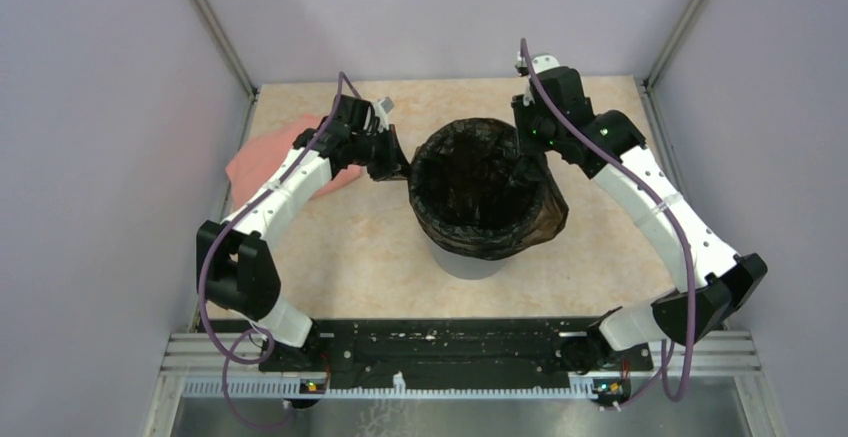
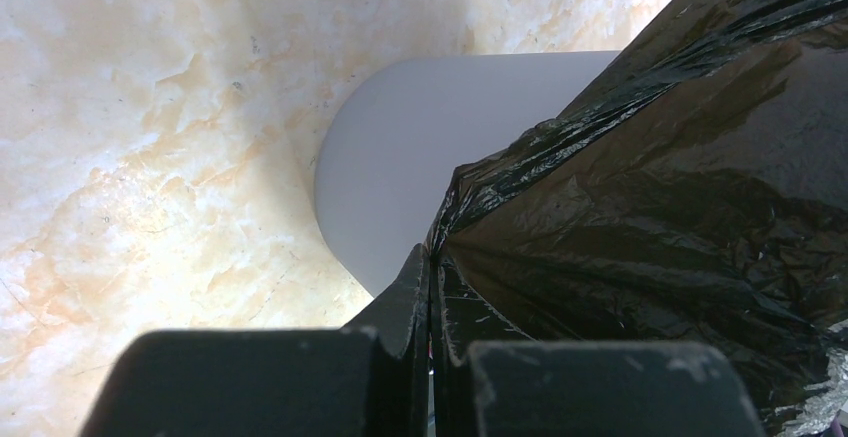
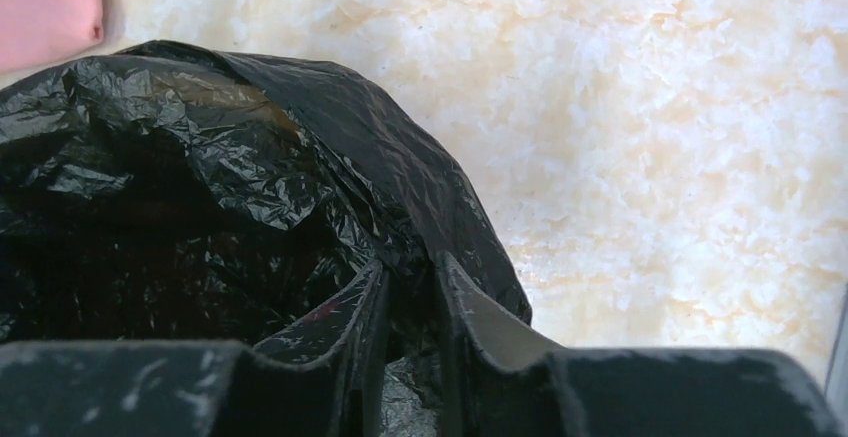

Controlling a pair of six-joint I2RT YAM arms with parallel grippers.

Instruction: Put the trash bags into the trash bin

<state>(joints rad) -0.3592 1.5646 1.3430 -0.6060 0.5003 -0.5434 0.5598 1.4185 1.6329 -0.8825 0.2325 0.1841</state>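
Observation:
The grey trash bin [image 1: 466,263] stands mid-table. The black trash bag [image 1: 480,189] sits in it, its mouth open and its edge draped over the rim, hanging lowest on the right. My left gripper [image 1: 397,164] is at the bin's left rim. In the left wrist view it [image 2: 432,262] is shut on a pulled-taut edge of the bag [image 2: 650,187], beside the bin wall [image 2: 400,147]. My right gripper [image 1: 528,143] is at the back right rim. In the right wrist view it [image 3: 410,282] is closed on a fold of the bag [image 3: 200,147], with crinkled film filling the narrow gap.
A salmon-pink folded cloth [image 1: 268,157] lies at the left under my left arm and shows in the right wrist view [image 3: 45,2]. The marbled beige tabletop [image 1: 350,247] is enclosed by grey walls on three sides.

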